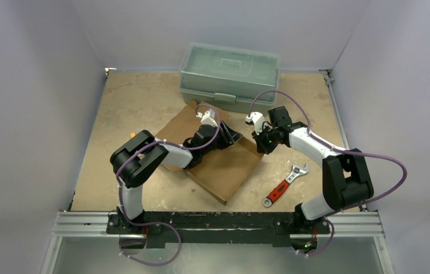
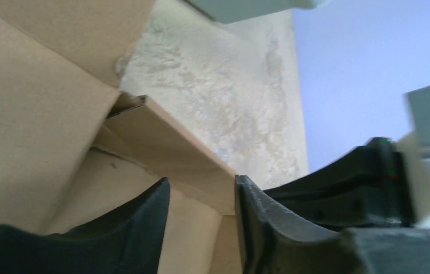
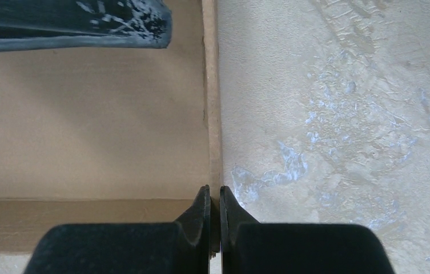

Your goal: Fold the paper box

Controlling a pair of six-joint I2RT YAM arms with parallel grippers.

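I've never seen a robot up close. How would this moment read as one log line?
task: fold paper box | left gripper: open above box | right gripper: pinching box edge | wrench, toolbox: apart

Plain, pale grey walls (image 1: 29, 85) closed in the table on three sides. The tabletop (image 1: 132, 97) was beige and mottled, worn with whitish scuffs. A metal rail (image 1: 81, 224) ran along its near edge. The light was soft and even.
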